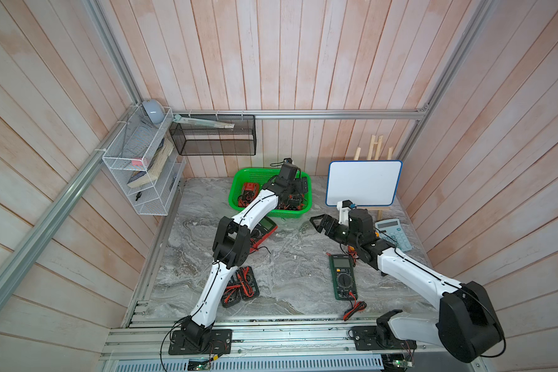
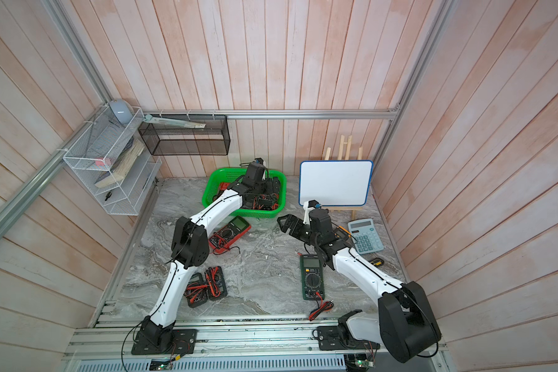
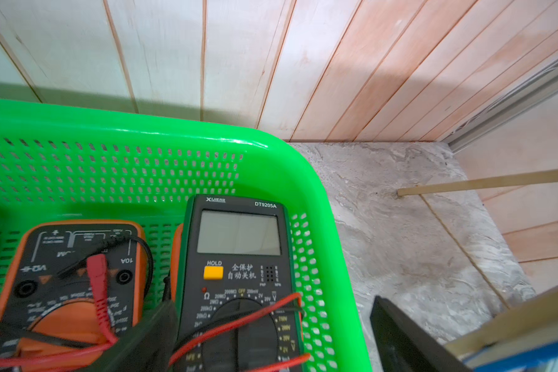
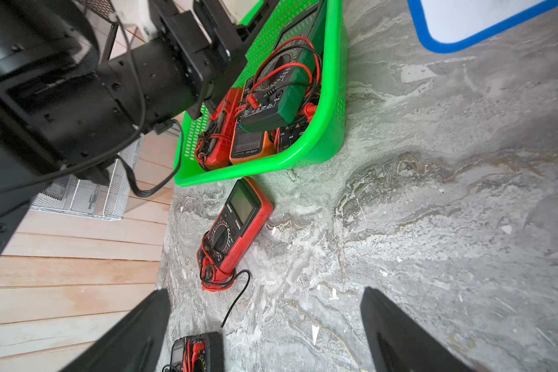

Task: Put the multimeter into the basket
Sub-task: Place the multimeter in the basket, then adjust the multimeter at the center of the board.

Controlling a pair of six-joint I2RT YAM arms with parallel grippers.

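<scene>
Locate the basket [image 1: 236,185] at the rear centre of the tabletop [image 1: 287,267]. Several multimeters [image 3: 236,257] lie in it, and the left tool [image 3: 273,304] hangs over its right part. One multimeter [image 2: 229,233] lies just in front of the basket, partly under the left arm. A pair of multimeters [image 1: 240,286] sits front left — a single multimeter [image 1: 342,277] front right. The right tool [image 1: 315,224] hovers right of the basket, before the whiteboard [image 1: 363,182]. The calculator [image 1: 393,233] lies by the right edge.

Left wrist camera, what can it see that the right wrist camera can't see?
Only the left wrist view shows the yellow HOLD button and a wooden stick. Only the right wrist view shows a red multimeter lying outside the basket, beside it. Both show the green basket with a green multimeter inside.
</scene>
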